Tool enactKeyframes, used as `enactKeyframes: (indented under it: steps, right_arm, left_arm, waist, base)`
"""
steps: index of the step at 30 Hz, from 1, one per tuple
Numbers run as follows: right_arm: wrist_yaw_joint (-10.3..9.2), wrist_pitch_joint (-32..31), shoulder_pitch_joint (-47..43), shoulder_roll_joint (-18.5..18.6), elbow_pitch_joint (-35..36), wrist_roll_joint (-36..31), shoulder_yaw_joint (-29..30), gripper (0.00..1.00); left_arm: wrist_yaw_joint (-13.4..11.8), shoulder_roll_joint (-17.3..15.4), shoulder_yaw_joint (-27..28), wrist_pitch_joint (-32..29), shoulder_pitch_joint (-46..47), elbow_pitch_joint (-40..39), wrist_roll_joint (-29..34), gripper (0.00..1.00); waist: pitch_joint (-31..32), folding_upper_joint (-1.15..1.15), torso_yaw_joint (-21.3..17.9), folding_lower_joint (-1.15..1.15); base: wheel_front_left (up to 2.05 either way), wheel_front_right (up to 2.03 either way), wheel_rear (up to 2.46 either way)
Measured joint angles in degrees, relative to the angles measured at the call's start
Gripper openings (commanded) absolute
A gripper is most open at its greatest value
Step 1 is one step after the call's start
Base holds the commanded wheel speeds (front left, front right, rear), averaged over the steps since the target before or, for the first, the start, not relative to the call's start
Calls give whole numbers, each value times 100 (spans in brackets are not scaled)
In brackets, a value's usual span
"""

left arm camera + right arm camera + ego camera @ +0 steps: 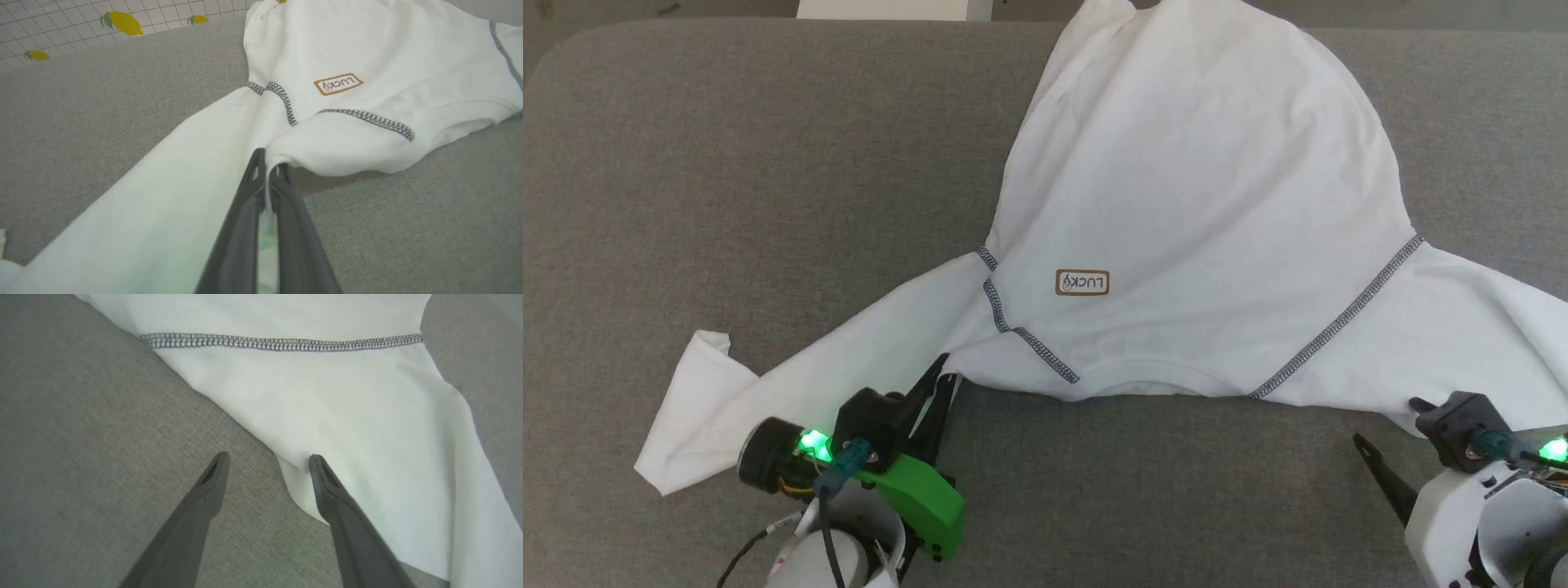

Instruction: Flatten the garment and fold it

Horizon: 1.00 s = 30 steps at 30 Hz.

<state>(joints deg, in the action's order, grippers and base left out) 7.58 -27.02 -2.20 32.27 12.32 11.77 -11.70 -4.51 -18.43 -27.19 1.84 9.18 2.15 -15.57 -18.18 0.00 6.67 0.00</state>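
One white long-sleeved shirt point(1201, 180); left end effector point(269, 165) pinches its edge, right end effector point(269, 458) spread. Left wrist view adds lemon-printed tiles point(122, 22).

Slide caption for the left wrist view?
Left hand shut on the garment's near edge where sleeve meets body, on a grey surface.

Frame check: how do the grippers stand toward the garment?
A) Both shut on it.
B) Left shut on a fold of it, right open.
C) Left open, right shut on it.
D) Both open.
B: the left gripper has its jaws pinched on a fold of the garment near the sleeve seam, while the right gripper has its jaws apart at the other sleeve's edge.
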Motion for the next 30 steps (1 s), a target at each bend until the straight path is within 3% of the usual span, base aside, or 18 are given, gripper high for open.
enactKeyframes:
  steps: [8,9,10,11,12,20,26,30]
  right_arm:
    - [1,178,564,333,-576,-108,-608,100]
    - [1,226,633,333,-665,-108,-653,91]
    - [2,259,700,322,-759,-107,-677,46]
    - [3,331,753,275,-850,-108,-662,16]
    - [3,398,796,232,-923,-116,-649,0]
    - [3,1061,937,-377,-1405,-264,112,0]
    - [2,1413,1218,-946,-1014,-114,811,0]
    - [2,1434,1523,-1098,-526,-51,1043,0]
  left_arm:
    - [43,56,-105,21,63,118,-14,0]
    - [43,64,-113,25,65,127,-16,0]
    - [43,76,-119,26,66,136,-26,0]
    - [43,90,-122,34,67,145,-52,0]
    - [43,101,-123,37,68,153,-66,0]
    - [-13,253,94,428,60,104,-342,0]
    - [-60,308,396,743,73,-422,-530,0]
    - [-101,225,548,703,303,-896,-573,0]
  waist:
    - [-104,0,158,0]
    - [-112,0,173,0]
    - [-116,0,186,0]
    - [-117,0,196,0]
    - [-115,0,200,0]
    - [30,0,135,0]
    - [302,0,-3,0]
    - [535,0,-115,0]
  base:
    - [0,0,0]
    - [0,0,0]
    - [0,0,0]
    - [0,0,0]
    - [0,0,0]
    - [0,0,0]
    - [0,0,0]
    - [0,0,0]
